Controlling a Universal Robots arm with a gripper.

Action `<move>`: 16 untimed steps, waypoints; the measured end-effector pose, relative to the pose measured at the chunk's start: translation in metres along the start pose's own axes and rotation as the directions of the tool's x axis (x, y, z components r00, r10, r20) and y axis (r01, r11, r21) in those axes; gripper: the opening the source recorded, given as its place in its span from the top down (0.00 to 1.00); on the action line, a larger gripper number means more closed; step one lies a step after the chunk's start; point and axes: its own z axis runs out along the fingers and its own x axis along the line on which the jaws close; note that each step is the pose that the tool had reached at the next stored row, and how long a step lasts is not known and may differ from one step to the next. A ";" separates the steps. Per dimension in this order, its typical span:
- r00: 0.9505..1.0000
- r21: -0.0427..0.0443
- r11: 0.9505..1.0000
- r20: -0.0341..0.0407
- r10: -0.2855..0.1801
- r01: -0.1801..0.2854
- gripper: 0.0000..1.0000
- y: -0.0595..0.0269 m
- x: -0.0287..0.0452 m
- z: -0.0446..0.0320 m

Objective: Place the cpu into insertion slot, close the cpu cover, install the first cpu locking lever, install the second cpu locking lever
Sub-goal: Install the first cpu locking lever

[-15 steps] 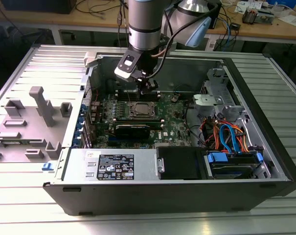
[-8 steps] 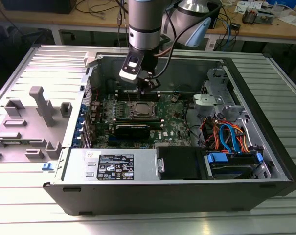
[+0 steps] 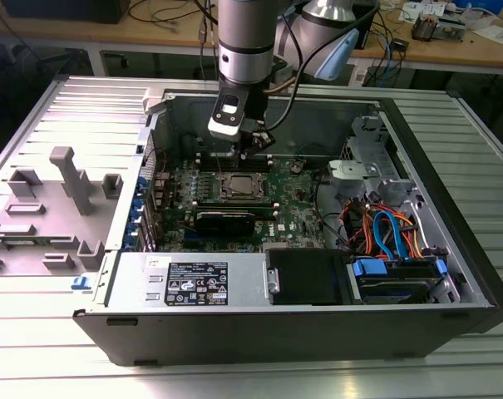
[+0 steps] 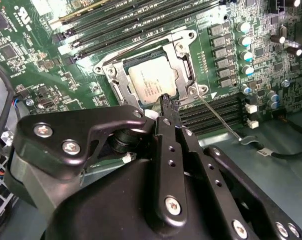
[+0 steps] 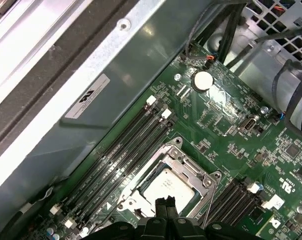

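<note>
The cpu [image 4: 150, 84] lies flat in the insertion slot [image 4: 110, 71], its silver top showing through the window of the cpu cover [image 4: 184, 64], which lies down over it. In the exterior view the cpu [image 3: 241, 187] sits mid-motherboard, with my gripper [image 3: 245, 156] just above its far edge. In both wrist views the gripper [image 4: 166, 102] [image 5: 164, 203] hovers at the chip's edge, fingers together and nothing between them. One thin wire lever [image 4: 219, 119] angles out from a socket corner, away from the frame. A second lever [image 4: 141, 46] runs along the opposite side.
Black memory slots [image 4: 210, 112] flank the socket on both sides [image 5: 126, 150]. The open case's metal wall [image 5: 91, 100] stands close behind. A drive cage with orange and blue cables [image 3: 384, 233] fills the exterior view's right; a grey fixture [image 3: 68, 183] lies outside the case at its left.
</note>
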 end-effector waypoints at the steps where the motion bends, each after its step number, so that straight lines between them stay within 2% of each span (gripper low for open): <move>1: 1.000 0.000 1.000 0.000 -0.001 0.001 0.89 0.0000 0.0000 0.0000; 16: 1.000 0.000 1.000 0.000 -0.008 0.008 0.89 0.0000 0.0000 -0.0002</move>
